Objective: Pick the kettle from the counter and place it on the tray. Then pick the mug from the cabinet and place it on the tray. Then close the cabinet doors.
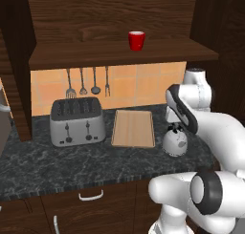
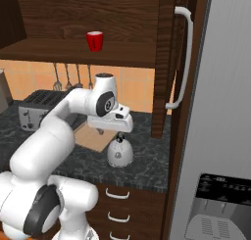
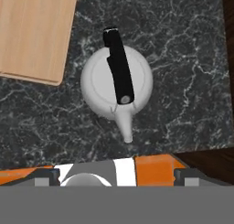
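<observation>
The silver kettle (image 3: 116, 81) with its black handle stands on the dark counter (image 1: 72, 161), just right of the tan tray (image 1: 133, 128). My gripper (image 2: 110, 132) hangs directly above the kettle (image 2: 120, 153), open, with nothing between its fingers and a gap down to the handle. In the hand view the spout points toward the bottom and the tray (image 3: 32, 31) fills the upper left corner. The arm leaves the kettle (image 1: 176, 141) in plain sight in the left base view. The red mug (image 1: 136, 40) sits on the shelf of the cabinet (image 1: 119, 54), whose doors stand open; the right door (image 2: 169, 62) carries a long silver bar handle.
A silver toaster (image 1: 77, 122) stands left of the tray. Kitchen utensils (image 1: 86, 82) hang on the tiled wall under the shelf. A tall grey fridge (image 2: 220, 136) closes off the right side. Drawers (image 2: 117, 195) lie below the counter's front edge.
</observation>
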Robot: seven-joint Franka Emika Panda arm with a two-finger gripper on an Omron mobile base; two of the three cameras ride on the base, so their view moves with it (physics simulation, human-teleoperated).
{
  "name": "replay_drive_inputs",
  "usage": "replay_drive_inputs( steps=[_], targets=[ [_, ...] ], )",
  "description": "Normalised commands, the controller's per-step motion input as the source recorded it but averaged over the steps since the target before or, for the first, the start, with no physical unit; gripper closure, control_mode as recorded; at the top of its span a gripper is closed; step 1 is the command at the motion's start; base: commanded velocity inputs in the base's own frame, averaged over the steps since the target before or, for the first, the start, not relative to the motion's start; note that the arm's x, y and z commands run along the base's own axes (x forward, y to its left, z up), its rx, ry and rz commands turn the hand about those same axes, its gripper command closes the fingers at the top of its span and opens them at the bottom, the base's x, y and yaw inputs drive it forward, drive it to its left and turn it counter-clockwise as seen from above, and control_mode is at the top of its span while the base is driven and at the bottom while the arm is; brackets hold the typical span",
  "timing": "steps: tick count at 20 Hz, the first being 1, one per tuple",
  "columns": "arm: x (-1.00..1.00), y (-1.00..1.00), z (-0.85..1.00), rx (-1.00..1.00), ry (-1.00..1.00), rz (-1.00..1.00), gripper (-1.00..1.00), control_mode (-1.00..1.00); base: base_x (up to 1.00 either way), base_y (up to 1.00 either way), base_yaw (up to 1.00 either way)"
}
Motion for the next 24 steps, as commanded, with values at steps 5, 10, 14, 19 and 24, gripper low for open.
replay_drive_inputs(
  steps=[5, 10, 14, 19, 24],
  targets=[
    [0.34, -0.14, -0.3, 0.0, 0.04, 0.0, -1.0, -1.0, 0.0, 0.0, 0.0],
    [0.37, -0.08, -0.35, 0.0, 0.02, 0.0, -1.0, -1.0, 0.0, 0.0, 0.0],
    [0.33, -0.16, -0.33, 0.04, 0.01, 0.01, -1.0, -1.0, 0.0, 0.0, 0.0],
    [0.34, -0.07, -0.31, 0.04, 0.0, 0.04, -1.0, -1.0, 0.0, 0.0, 0.0],
    [0.1, 0.02, -0.27, 0.0, 0.0, 0.0, -1.0, -1.0, 0.0, 0.0, 0.0]
  ],
)
